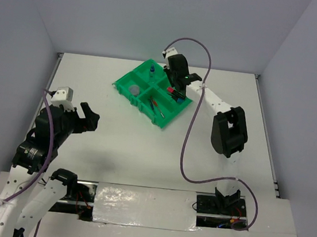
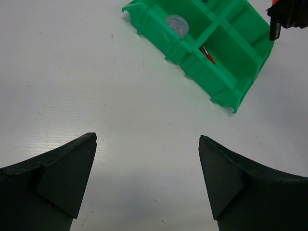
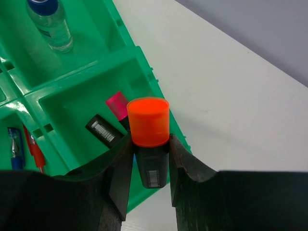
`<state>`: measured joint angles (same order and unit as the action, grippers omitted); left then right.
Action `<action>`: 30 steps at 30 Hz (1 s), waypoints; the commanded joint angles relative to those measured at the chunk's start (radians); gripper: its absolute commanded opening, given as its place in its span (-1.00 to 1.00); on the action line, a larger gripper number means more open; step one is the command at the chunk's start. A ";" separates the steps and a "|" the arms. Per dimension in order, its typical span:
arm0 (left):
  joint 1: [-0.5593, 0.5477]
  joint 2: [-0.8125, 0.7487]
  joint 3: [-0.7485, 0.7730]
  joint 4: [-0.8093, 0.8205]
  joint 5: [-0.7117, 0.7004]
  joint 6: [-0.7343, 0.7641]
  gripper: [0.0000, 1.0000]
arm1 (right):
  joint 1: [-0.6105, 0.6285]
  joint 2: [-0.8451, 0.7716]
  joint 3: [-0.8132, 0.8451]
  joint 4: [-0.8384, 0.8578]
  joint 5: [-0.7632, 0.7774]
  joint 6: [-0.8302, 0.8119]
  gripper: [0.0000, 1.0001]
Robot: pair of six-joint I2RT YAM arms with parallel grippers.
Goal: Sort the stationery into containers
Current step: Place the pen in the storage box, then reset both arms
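Observation:
The green four-compartment tray (image 1: 130,78) sits at the far middle of the table. My right gripper (image 3: 149,144) is shut on a black highlighter with an orange cap (image 3: 148,122), held above the tray's right compartment (image 3: 72,113). That compartment holds a pink-capped highlighter (image 3: 115,106) and another black highlighter (image 3: 103,130). The clear blue-capped bottle (image 3: 50,24) stands in the far compartment. A blue pen (image 3: 16,149) and a red pen (image 3: 34,153) lie in the near compartment. The round grey tin (image 1: 134,89) lies in the left compartment. My left gripper (image 2: 147,144) is open and empty over bare table.
Grey walls enclose the white table (image 1: 143,145) on three sides. The right arm's purple cable (image 1: 188,139) loops over the table right of the tray. The tray also shows at the top of the left wrist view (image 2: 226,86).

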<state>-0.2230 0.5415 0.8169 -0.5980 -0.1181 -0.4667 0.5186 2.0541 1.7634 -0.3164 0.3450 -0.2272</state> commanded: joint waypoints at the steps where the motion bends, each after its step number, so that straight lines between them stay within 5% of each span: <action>1: -0.001 0.008 0.001 0.038 -0.015 0.014 0.99 | -0.003 0.001 0.091 -0.035 0.009 -0.004 -0.33; 9: -0.001 0.012 0.002 0.037 -0.020 0.014 0.99 | -0.006 0.015 0.108 -0.032 -0.041 -0.034 0.09; 10: -0.001 0.014 0.002 0.035 -0.025 0.013 0.99 | -0.006 0.012 0.110 -0.035 -0.066 -0.032 0.22; 12: -0.003 0.015 0.002 0.032 -0.031 0.011 0.99 | -0.005 0.003 0.122 -0.042 -0.075 -0.024 0.98; 18: 0.013 0.063 0.024 0.009 -0.101 -0.007 0.99 | -0.008 -0.151 0.015 -0.023 -0.103 0.093 1.00; 30: 0.163 0.081 0.054 -0.039 -0.226 -0.052 0.99 | -0.009 -1.032 -0.671 0.048 -0.060 0.356 0.99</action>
<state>-0.0673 0.6357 0.8230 -0.6514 -0.3065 -0.5049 0.5125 1.1114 1.1816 -0.2752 0.2348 0.0582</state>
